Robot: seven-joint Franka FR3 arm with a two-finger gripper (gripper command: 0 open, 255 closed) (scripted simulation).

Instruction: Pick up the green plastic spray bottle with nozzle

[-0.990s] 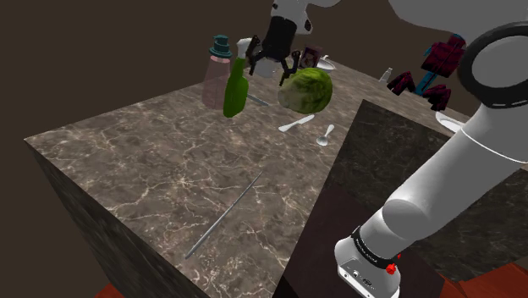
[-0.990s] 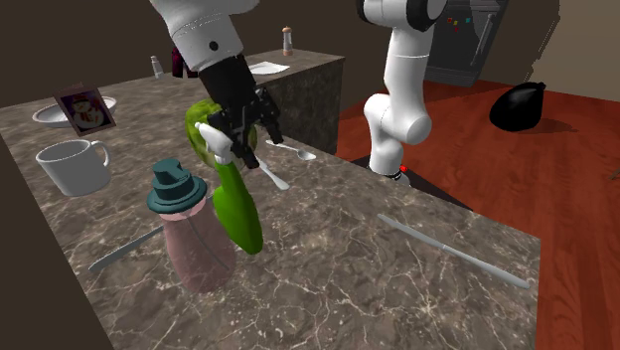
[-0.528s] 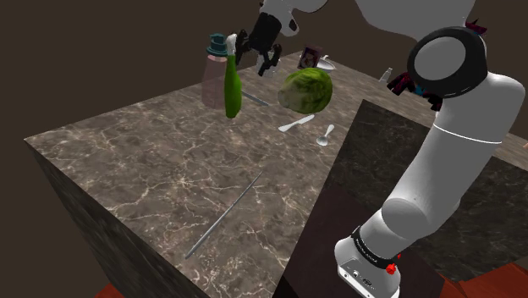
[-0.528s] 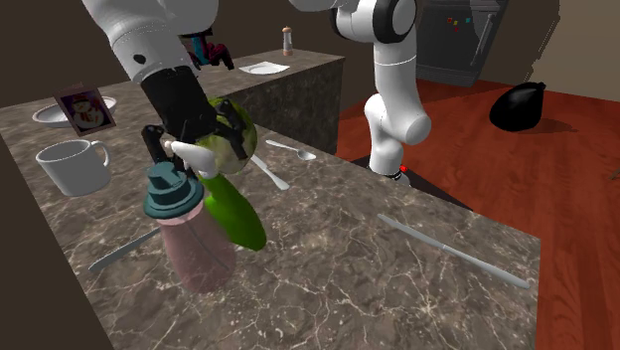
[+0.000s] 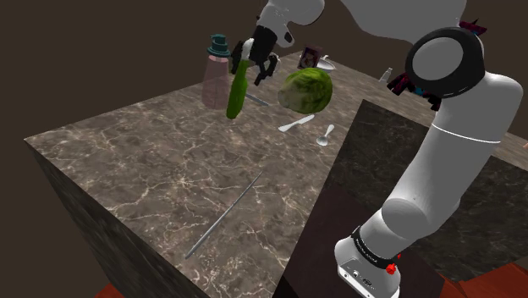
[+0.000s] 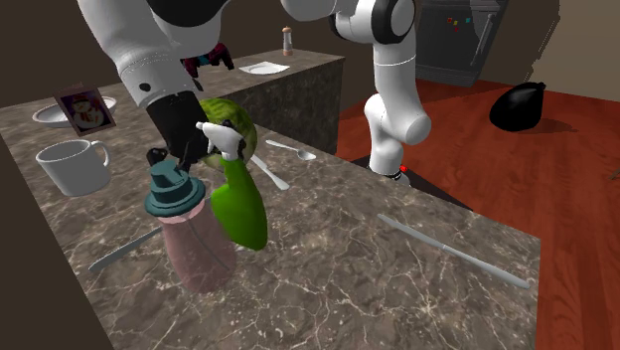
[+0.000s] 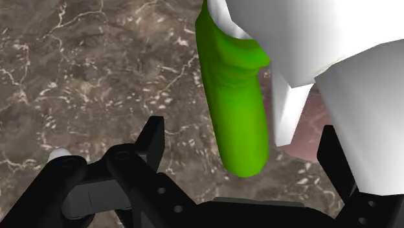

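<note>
Countertop [image 5: 152, 161] of dark veined stone carries everything, and the white arm [image 5: 448, 144] reaches across it toward 11 o'clock in the shoulder view. There the green spray bottle [image 5: 236, 91] stands, its base seemingly on the stone. A round green head [image 5: 306, 90] is at its 3 o'clock and a pink bottle [image 5: 213, 80] at its 10 o'clock. Half a second ago its white nozzle [image 6: 221, 137] leaned against the pink bottle's teal cap [image 6: 173, 191]; now it has rocked clear, base unmoved. The gripper [image 7: 243, 128] straddles the neck, fingers spread, one plainly off the green. Likely a nudge, not a hold: closing comes first, lifting after.
</note>
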